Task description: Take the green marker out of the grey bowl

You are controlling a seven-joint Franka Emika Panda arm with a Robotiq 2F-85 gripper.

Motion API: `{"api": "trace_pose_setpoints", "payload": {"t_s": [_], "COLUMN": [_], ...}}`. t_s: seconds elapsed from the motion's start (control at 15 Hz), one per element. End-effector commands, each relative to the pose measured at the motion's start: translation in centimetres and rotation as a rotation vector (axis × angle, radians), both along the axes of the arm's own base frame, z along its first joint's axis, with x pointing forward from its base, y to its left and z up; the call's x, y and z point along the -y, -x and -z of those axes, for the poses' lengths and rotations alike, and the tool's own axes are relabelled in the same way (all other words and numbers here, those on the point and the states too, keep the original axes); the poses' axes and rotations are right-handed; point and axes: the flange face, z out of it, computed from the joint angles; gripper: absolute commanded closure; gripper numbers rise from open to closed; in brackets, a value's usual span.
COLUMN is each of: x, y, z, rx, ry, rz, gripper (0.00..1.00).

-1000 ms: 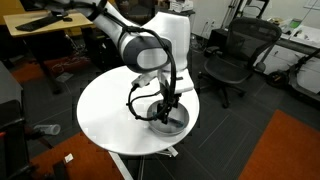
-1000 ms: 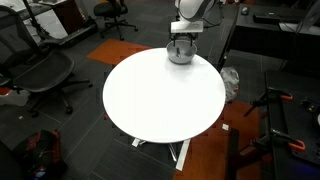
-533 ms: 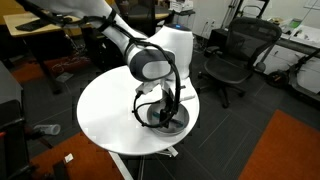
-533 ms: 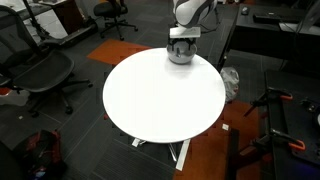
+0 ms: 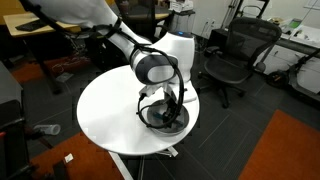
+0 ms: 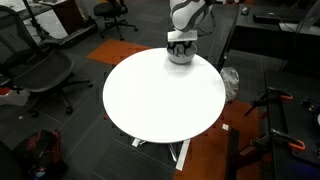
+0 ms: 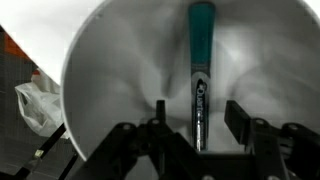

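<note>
The grey bowl (image 7: 110,70) fills the wrist view and sits near the edge of the white round table in both exterior views (image 5: 176,125) (image 6: 180,57). The green marker (image 7: 200,60) lies inside it, teal body toward the top of the frame and dark end toward my gripper. My gripper (image 7: 197,115) is open, reaching down into the bowl, with one finger on each side of the marker's dark end and a gap on both sides. In the second exterior view the gripper (image 5: 170,108) (image 6: 179,44) hides the marker.
The white round table (image 5: 110,110) (image 6: 160,95) stands on dark carpet. Black office chairs (image 5: 235,55) (image 6: 40,70) stand around it, with desks behind. A white bag (image 7: 35,100) lies on the floor beside the table's edge.
The arm has lowered, bringing my gripper down into the bowl over the marker. The bowl has not moved.
</note>
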Motion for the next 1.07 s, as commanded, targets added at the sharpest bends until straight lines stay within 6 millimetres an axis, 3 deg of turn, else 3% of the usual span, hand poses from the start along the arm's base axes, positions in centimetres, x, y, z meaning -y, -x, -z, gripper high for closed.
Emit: {"api": "trace_pose_setpoints", "payload": {"t_s": [0.0, 0.27, 0.33, 0.67, 1.0], "x": [0.5, 0.7, 0.8, 1.7, 2.1], "y": [-0.6, -0.4, -0.3, 0.4, 1.1], "z": [-0.1, -0.6, -1.0, -3.7, -8.1], "rx": [-0.017, -0.036, -0.04, -0.034, -0.006], "ry": [-0.023, -0.028, -0.028, -0.001, 0.003], "rz": [-0.003, -0.01, -0.011, -0.006, -0.028], "gripper": [0.66, 0.97, 1.0, 0.95, 0.95]}}
